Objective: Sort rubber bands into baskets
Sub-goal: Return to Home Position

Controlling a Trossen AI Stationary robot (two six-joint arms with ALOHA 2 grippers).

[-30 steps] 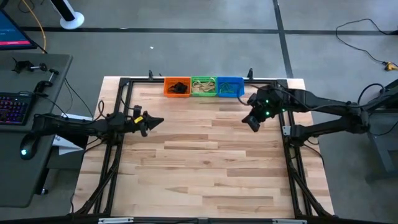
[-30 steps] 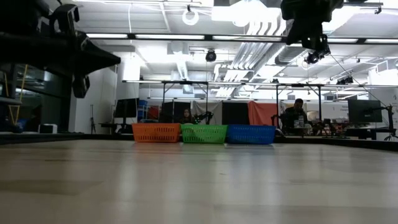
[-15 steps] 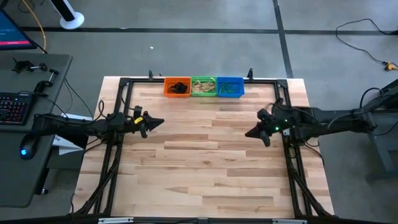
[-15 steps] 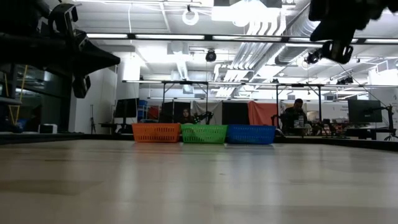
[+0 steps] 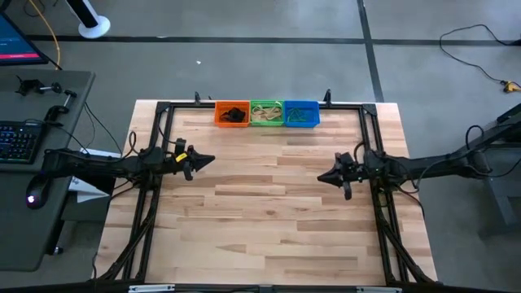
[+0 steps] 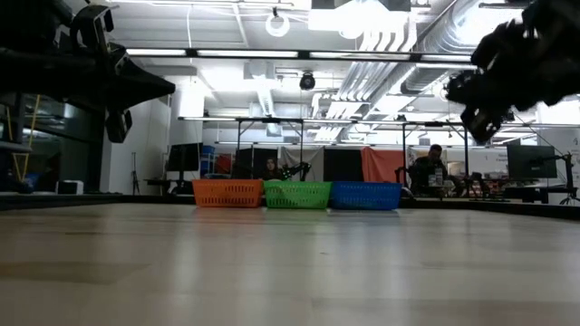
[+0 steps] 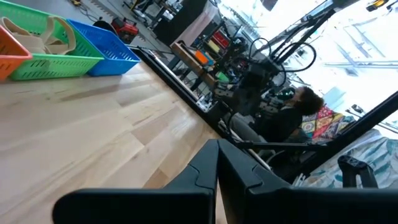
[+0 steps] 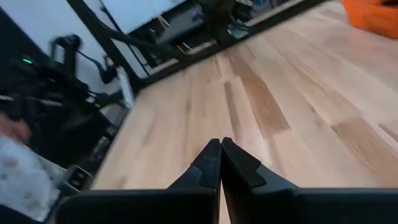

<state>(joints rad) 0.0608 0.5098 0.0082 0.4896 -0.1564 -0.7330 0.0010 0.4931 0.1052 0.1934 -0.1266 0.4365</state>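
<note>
Three baskets stand in a row at the table's far edge: orange point(image 5: 231, 113), green point(image 5: 266, 113) and blue point(image 5: 301, 114). Black rubber bands point(image 5: 235, 114) lie in the orange basket, tan ones point(image 5: 264, 115) in the green basket, green ones point(image 5: 298, 117) in the blue basket. My left gripper point(image 5: 210, 159) is shut and empty, above the table's left side. My right gripper point(image 5: 321, 177) is shut and empty, above the table's right side, pointing left. Their shut fingers show in the left wrist view point(image 7: 216, 163) and the right wrist view point(image 8: 220, 155).
A black metal frame point(image 5: 163, 122) runs around the tabletop. A desk with a keyboard point(image 5: 18, 140) stands left of the table. In the low view a person point(image 6: 433, 168) sits in the room behind the baskets.
My right gripper has drawn back from beside the blue basket toward the table's near and right side and has gone lower, turning level with its fingers pointing toward the left edge. My left arm has kept still.
</note>
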